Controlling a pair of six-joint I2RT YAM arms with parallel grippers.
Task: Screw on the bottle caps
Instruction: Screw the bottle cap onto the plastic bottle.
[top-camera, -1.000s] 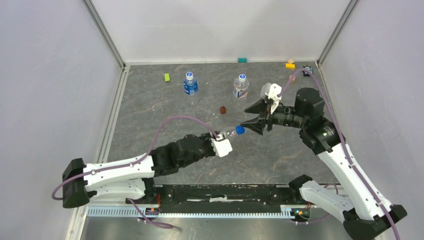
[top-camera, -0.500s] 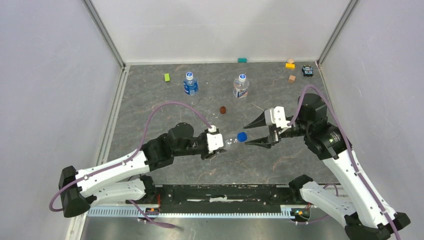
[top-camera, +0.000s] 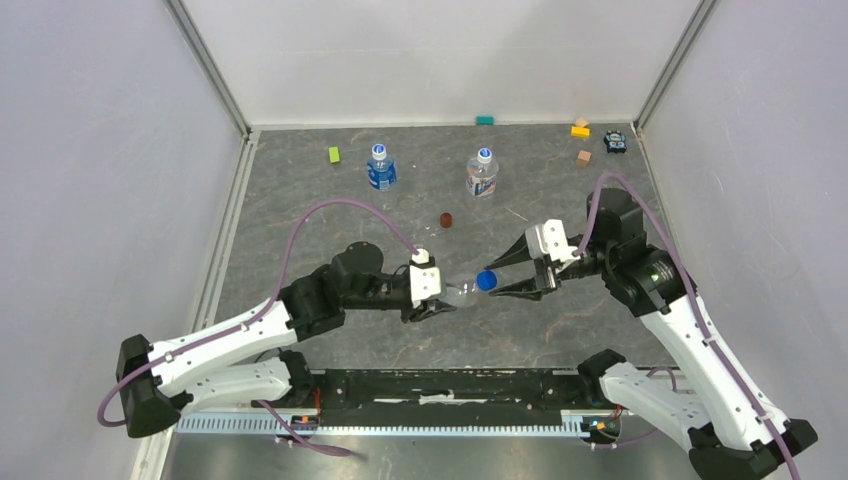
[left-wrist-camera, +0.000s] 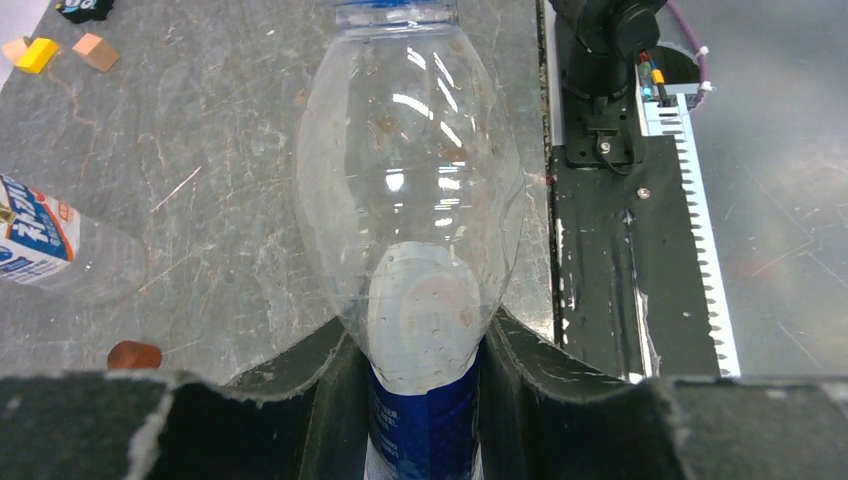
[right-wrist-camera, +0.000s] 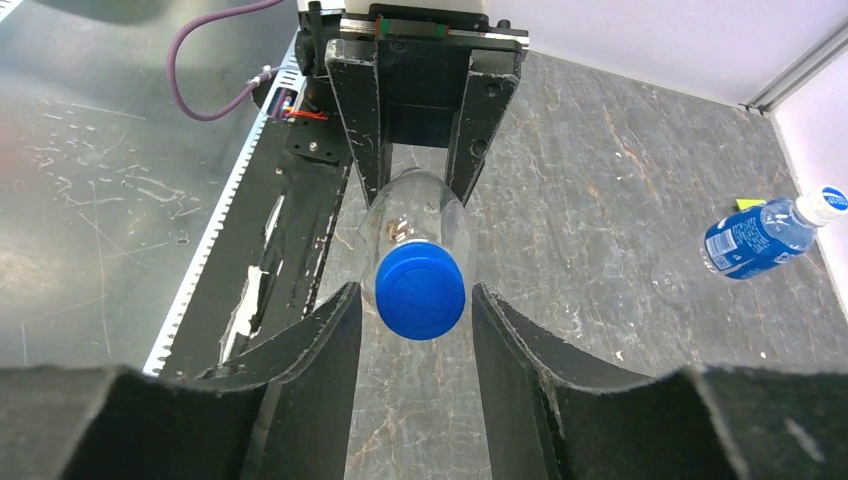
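1. Observe the left hand (left-wrist-camera: 420, 345) — clenched on the bottle (left-wrist-camera: 410, 200), which it holds level above the counter (left-wrist-camera: 200, 200).
2. Observe the right hand (top-camera: 505, 278) — closing, its fingers (right-wrist-camera: 310, 350) flanking the blue cap (right-wrist-camera: 420, 292) at the bottle's mouth, with narrow gaps on both sides.

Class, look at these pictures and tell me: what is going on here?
The left gripper holds a clear bottle roughly level, its blue cap pointing at the right gripper. The right gripper's fingers sit either side of that cap, slightly apart from it. Two other bottles stand upright at the back.
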